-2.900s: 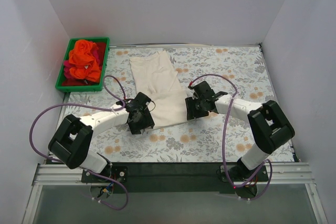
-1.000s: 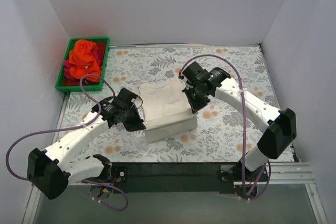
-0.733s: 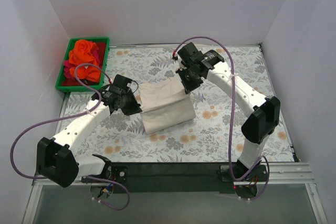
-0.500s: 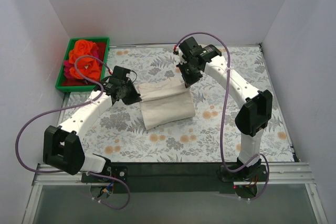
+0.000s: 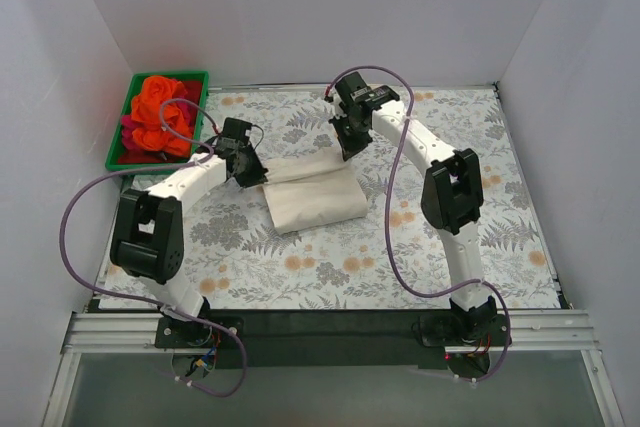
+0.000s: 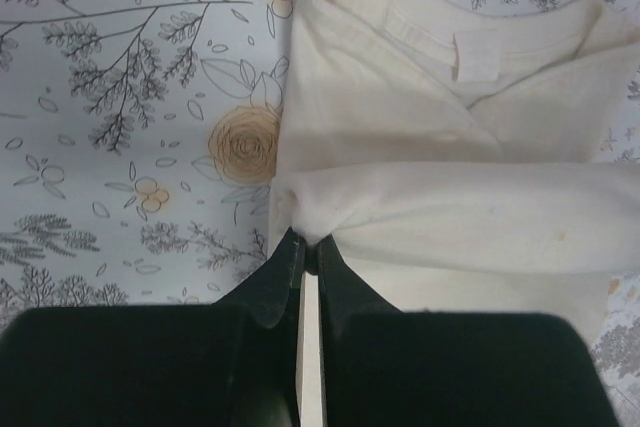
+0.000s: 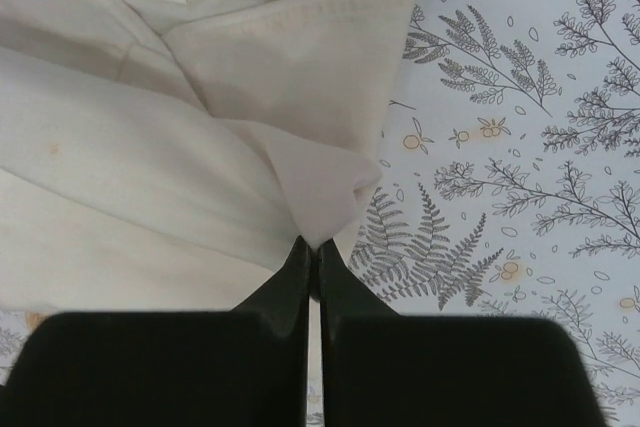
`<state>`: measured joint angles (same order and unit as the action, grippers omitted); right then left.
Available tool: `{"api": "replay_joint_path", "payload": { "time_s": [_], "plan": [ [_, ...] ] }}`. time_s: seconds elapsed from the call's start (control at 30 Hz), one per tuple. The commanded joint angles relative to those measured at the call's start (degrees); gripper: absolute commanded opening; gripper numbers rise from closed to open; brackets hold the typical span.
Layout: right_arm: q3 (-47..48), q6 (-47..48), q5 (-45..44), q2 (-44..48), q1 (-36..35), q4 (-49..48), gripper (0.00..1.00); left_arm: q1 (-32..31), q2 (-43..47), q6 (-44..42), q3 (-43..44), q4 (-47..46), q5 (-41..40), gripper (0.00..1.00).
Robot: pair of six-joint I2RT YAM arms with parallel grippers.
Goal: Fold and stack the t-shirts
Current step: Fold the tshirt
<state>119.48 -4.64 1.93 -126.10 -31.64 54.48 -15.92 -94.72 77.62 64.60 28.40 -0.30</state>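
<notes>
A: Checking the left gripper [image 6: 303, 242]: gripping anything?
B: Pinching shut on the cream shirt [image 6: 430, 147] at its left folded edge. Same with the right gripper [image 7: 311, 244], nipping the right corner.
A: Why holding both ends?
B: Probably carrying the near half evenly toward the far collar, squaring the fold mid-tablecloth [image 5: 480, 147].
A: Others?
B: Waiting far left, orange shirt [image 5: 160, 112] and magenta shirt [image 5: 142, 156] bunching in the bin [image 5: 140, 168].

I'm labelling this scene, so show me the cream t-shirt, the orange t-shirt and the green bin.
cream t-shirt [image 5: 318, 199], top external view, middle of folded cloth.
orange t-shirt [image 5: 160, 107], top external view, centre of crumpled heap.
green bin [image 5: 116, 147], top external view, left rim.
</notes>
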Motion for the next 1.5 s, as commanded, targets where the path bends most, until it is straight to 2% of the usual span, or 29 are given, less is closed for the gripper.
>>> {"api": "replay_joint_path", "payload": {
  "time_s": [0.0, 0.33, 0.37, 0.47, 0.5, 0.57, 0.63, 0.8, 0.83, 0.9, 0.97, 1.07, 1.3, 1.47],
  "plan": [
    [1.1, 0.1, -0.8, -1.0, 1.9, -2.4, 0.01, 0.8, -2.7, -3.5, 2.7, -4.1, -2.9, 0.00],
    [-0.3, -1.4, 0.3, -3.1, 3.7, -6.8, 0.01, 0.8, -7.4, -3.5, 3.4, -6.3, -3.7, 0.02],
    [-0.2, -1.7, 0.3, -3.3, 3.8, -7.3, 0.12, 0.9, -7.4, -3.3, 3.2, -6.3, -4.7, 0.05],
    [0.0, -2.1, 0.6, -3.2, 3.8, -8.2, 0.34, 0.8, -5.8, -1.3, 2.5, -6.1, -7.3, 0.33],
    [0.1, -2.1, 1.0, -2.2, 3.8, -8.4, 0.36, 0.8, -4.2, -0.5, 2.3, -6.3, -7.7, 0.48],
    [-0.4, -2.1, 1.2, -0.5, 3.7, -9.5, 0.39, 0.8, -2.1, 0.1, 1.2, -7.3, -8.1, 0.64],
    [-3.6, -1.9, 2.4, 3.9, 3.6, -11.4, 0.40, 0.5, 1.5, -0.3, 1.1, -7.6, -8.7, 0.75],
    [-17.4, -2.6, 10.6, 15.3, 2.6, -23.9, 0.41, -4.9, 6.8, -2.3, 0.2, -7.5, -9.7, 0.75],
    [-22.0, -3.3, 11.9, 16.4, 2.6, -25.9, 0.40, -5.6, 7.2, -2.5, -0.2, -7.5, -8.2, 0.73],
    [-24.5, -3.5, 14.6, 17.3, 2.6, -28.6, 0.38, -6.8, 6.7, -2.5, -1.3, -7.9, -6.7, 0.69],
    [-24.5, -3.5, 16.2, 16.3, 2.7, -29.7, 0.35, -7.2, 4.9, -3.4, -1.9, -9.7, -5.1, 0.61],
    [-21.8, -3.4, 17.8, 12.7, 2.8, -30.0, 0.31, -7.3, 0.9, -4.7, -1.1, -10.6, -5.9, 0.57],
    [-16.2, -1.4, 26.0, 3.8, 4.2, -33.3, 0.29, -7.2, -7.7, -10.0, 4.4, -14.6, -7.5, 0.50],
    [-14.5, -5.1, 29.3, -2.0, 7.4, -38.9, 0.28, -6.2, -15.6, -12.3, 11.5, -16.2, -8.4, 0.49]
  ]
}}
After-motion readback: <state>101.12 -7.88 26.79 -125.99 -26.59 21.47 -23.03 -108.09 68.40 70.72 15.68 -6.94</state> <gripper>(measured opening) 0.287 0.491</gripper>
